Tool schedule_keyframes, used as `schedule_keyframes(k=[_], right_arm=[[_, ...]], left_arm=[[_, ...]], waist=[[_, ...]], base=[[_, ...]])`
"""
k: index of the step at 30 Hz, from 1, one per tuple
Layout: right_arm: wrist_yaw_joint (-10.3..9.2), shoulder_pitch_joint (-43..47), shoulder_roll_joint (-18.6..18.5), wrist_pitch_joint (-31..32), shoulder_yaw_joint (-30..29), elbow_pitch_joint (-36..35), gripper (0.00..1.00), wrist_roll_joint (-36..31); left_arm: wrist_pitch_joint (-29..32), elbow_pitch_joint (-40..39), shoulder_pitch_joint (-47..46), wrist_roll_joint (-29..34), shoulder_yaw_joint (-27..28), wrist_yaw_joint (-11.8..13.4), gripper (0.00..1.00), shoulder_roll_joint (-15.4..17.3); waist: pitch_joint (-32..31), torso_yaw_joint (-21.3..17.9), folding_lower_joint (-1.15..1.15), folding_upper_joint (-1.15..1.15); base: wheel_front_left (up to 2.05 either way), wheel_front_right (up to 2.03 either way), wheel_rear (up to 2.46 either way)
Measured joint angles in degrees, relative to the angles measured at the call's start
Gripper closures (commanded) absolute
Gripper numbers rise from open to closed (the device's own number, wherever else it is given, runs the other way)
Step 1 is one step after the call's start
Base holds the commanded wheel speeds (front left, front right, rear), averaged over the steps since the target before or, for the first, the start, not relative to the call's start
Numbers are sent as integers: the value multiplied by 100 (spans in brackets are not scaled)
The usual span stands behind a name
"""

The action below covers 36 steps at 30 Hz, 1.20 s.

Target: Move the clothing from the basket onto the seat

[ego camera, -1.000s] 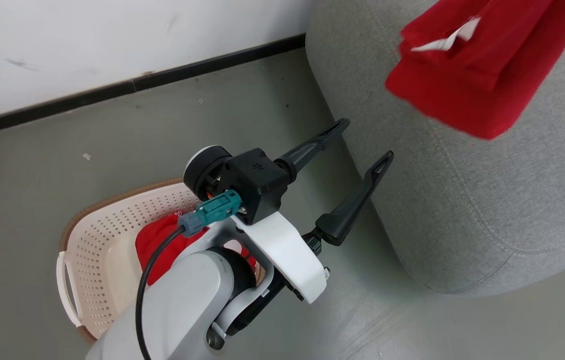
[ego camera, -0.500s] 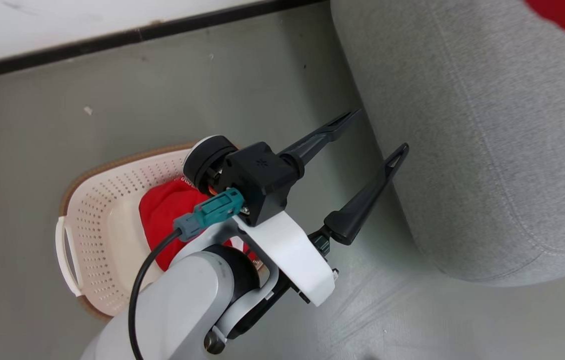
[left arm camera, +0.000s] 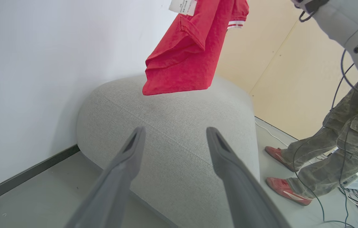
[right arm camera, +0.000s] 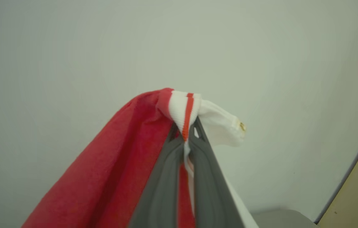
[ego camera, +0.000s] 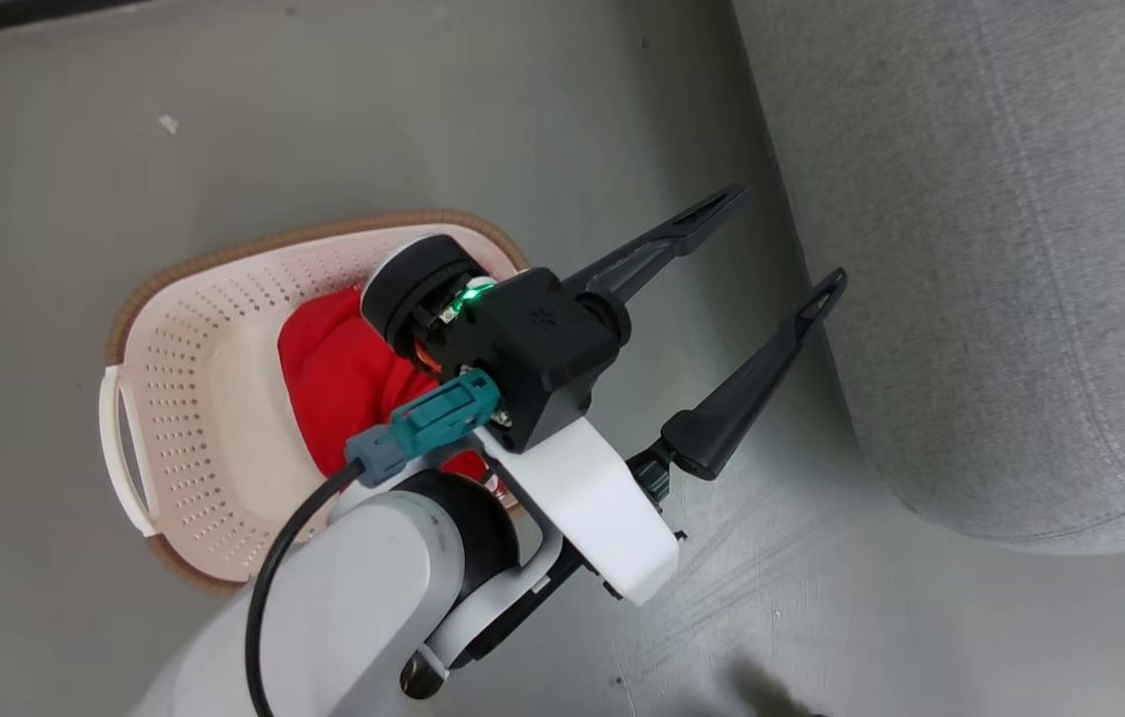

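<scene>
Bright red fabric garment with red-striped white trim; cream perforated plastic basket, brown-rimmed; grey woven seat cushion; a person's trousers seemingly camouflage.

No txt, no. or brand is reading clearly anywhere. In the left wrist view a white tag is hanging at the top of the red clothing. It's carrying a few lines of small dark print, but the print is coming out too small and blurred to make out, so can't tell brand vs. care info. In the head view, mid-scene, the black wrist housing is showing a tiny pale star-like mark on its upper face, w/ no legible letters beside it. A green light is glowing at the housing's left end: a signal, not txt.
</scene>
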Motion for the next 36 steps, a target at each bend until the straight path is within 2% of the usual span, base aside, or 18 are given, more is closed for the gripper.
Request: schedule_keyframes(k=[7, 13, 21, 25, 36], right_arm=[[1, 1, 86, -167, -659, 655, 100, -89], [1, -112, 56, -221, -665, 794, 100, -275], [1, -63, 730, -126, -668, 1549, 100, -328], [1, -59, 1077, 143, -734, 1917, 100, -299], [1, -141, 1376, 868, -1068, 2648, 100, -278]], left_arm=[[115, -121, -131, 101, -20, 0, 0, 11], [186, -171, -284, 144, -19, -9, 0, 96], [263, -232, -454, 144, -94, -64, 0, 82], [269, -243, -524, 170, -85, -78, 0, 86], [311, -241, -686, 275, 4, -109, 0, 170]], waist=[[329, 80, 0, 0], [591, 128, 0, 0], [908, 165, 0, 0], [1045, 179, 0, 0], [1312, 132, 0, 0]], base=[[0, 0, 0], [0, 0, 0], [0, 0, 0], [0, 0, 0], [0, 0, 0]])
